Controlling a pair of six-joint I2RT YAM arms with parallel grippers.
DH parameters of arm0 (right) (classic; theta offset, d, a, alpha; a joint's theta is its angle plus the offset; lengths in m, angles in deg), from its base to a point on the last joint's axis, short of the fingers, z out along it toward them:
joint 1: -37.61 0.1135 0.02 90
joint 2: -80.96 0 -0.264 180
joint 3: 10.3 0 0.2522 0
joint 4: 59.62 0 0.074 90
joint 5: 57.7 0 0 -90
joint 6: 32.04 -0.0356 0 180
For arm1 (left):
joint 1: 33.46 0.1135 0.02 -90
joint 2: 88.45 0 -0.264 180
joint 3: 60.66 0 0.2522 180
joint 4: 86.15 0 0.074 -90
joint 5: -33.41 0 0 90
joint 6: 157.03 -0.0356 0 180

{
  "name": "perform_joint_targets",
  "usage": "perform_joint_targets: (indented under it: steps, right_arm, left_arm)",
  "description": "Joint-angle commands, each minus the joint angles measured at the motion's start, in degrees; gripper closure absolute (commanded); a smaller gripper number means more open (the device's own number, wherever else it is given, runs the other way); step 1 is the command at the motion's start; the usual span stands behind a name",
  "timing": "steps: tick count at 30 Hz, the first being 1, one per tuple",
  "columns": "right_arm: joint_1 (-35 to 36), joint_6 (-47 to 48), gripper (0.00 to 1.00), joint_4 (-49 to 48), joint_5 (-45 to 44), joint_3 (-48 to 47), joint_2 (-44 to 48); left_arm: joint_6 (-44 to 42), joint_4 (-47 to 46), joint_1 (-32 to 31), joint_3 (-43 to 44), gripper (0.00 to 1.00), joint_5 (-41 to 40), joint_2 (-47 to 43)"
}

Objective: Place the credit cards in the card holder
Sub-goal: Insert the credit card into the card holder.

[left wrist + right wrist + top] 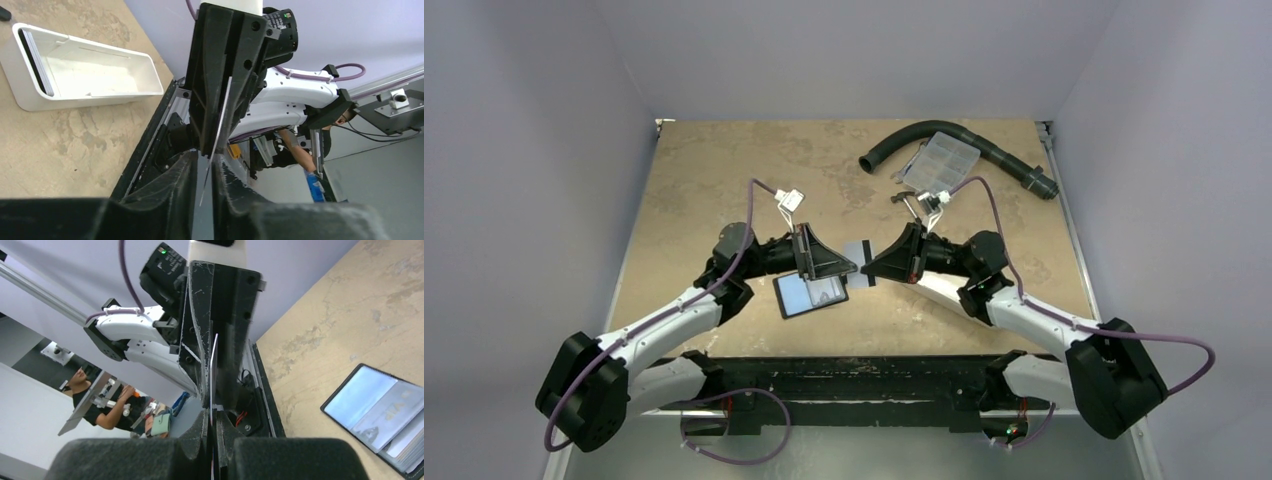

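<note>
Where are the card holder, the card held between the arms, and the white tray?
card holder (796,294): overhead view, its pale open inside.
card (857,250): overhead view, its grey face.
white tray (85,101): left wrist view, its outer side wall.

Card holder (809,293) on table (704,180), card (857,249) behind it (apparently raised)

Even, diffuse light from above — shadows fall soft on the table (724,170). Both wrist views blur along the bottom, nearest the lens; the credit card (221,120) glints along its edge — backgrounds are sharp.
</note>
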Motion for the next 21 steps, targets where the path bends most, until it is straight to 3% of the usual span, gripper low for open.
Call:
perform_joint_targets:
  steps: [1,2,4,6,8,10,15,21]
  right_arm:
    - [1.2,-0.5,1.0,-3.9,-2.8,-0.2,-0.8]
    - [1.5,-0.2,0.97,-2.6,-3.5,-0.6,-1.1]
    - [1.5,2.2,0.83,3.8,-5.8,-1.3,-0.9]
    - [1.6,9.9,0.7,14.5,-10.4,-2.6,0.2]
    - [2.1,16.1,0.63,26.1,-15.9,-4.9,0.8]
    - [2.9,19.9,0.59,33.0,-19.0,-7.0,0.3]
    - [6.0,20.5,0.6,31.8,-19.4,-8.1,-4.4]
    - [11.4,20.5,0.77,28.6,-17.4,-13.8,-18.0]
  left_arm:
    - [-7.7,10.0,-0.2,1.7,0.93,-2.9,-3.3]
    - [-10.6,14.8,-0.2,3.0,1.0,-4.4,-3.8]
    - [-18.9,30.6,-0.1,8.4,1.0,-11.6,-4.7]
    - [-26.7,52.8,-0.1,14.8,1.0,-23.7,-4.2]
    - [-31.0,63.7,0.6,19.3,1.0,-35.4,-3.2]
    - [-34.1,68.7,2.9,20.7,1.0,-40.0,-2.7]
    - [-39.0,68.4,16.3,16.7,1.0,-27.7,-1.1]
    - [-35.5,62.0,22.2,12.1,1.0,-14.0,6.3]
